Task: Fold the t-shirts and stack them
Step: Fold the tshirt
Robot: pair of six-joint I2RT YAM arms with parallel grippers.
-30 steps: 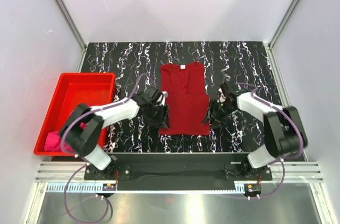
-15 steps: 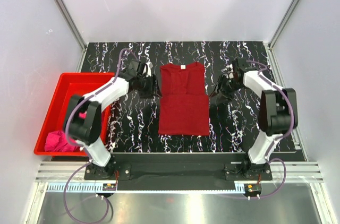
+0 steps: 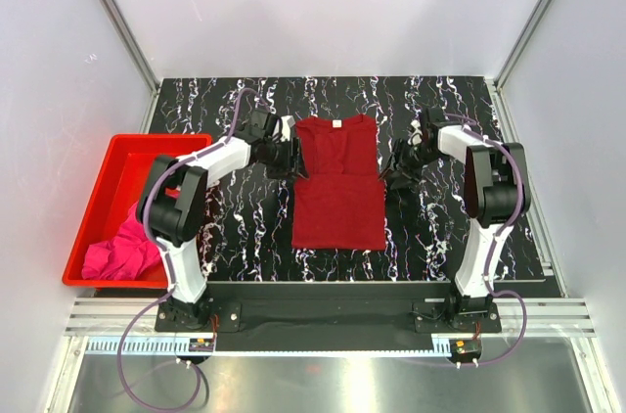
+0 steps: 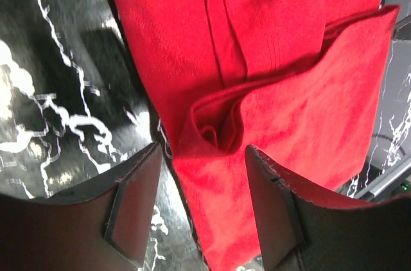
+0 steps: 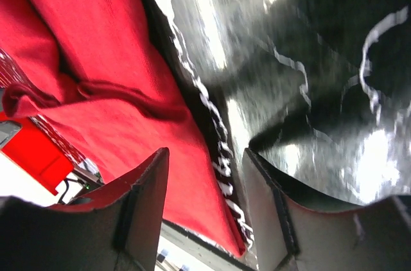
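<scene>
The dark crimson t-shirt (image 3: 337,188) lies flat mid-table, sleeves folded in, its white neck label (image 3: 337,123) at the far end and a crease across its middle. My left gripper (image 3: 287,160) is at its left edge and my right gripper (image 3: 396,170) at its right edge. In the left wrist view the left gripper (image 4: 202,203) stands open, the shirt's edge (image 4: 218,174) lying loose between its fingers. The right gripper (image 5: 205,210) is open too, straddling the shirt's other edge (image 5: 160,155). The magenta pink t-shirt (image 3: 122,254) lies crumpled in the bin.
A red plastic bin (image 3: 147,163) stands at the table's left side, holding the pink shirt at its near end. The black marbled tabletop (image 3: 440,110) is walled by white panels on the left, right and back.
Both grippers travelled from the shirt's near corners up along its sides to the middle, then drew in against its edges. The left jaws widened. The pink shirt shows more.
</scene>
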